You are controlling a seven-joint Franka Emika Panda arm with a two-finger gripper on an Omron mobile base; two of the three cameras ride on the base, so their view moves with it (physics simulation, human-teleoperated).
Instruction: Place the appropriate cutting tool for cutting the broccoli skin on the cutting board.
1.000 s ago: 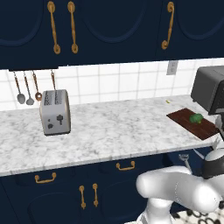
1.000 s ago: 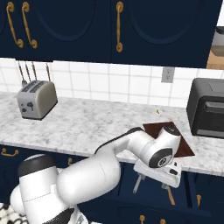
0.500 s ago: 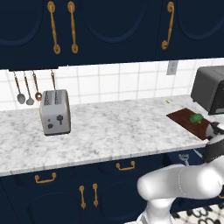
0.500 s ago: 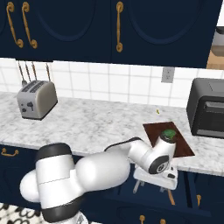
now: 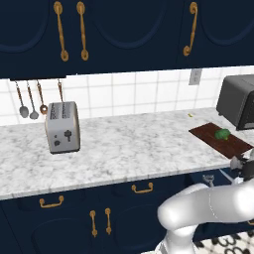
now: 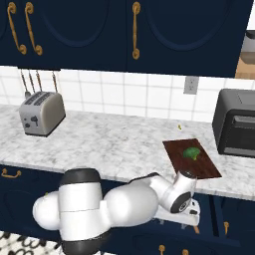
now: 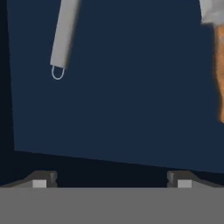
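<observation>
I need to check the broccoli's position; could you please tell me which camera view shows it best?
The right base view: the broccoli lies unobstructed on the cutting board, near its middle. In the left base view it appears smaller, near the frame's right edge.

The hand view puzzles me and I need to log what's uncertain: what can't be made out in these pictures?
- Grey utensil: hand view; top edge cuts it off, type unclear.
- Orange-brown object: hand view; right edge cuts it.
- Gripper: open; in the right base view it is visible but small.
- Hanging spoons: left base view; too small for detail.

Marble counter [image 5: 124, 149] carries toaster [image 5: 62, 127], cutting board [image 5: 220, 139], toaster oven [image 5: 240, 101]
</observation>
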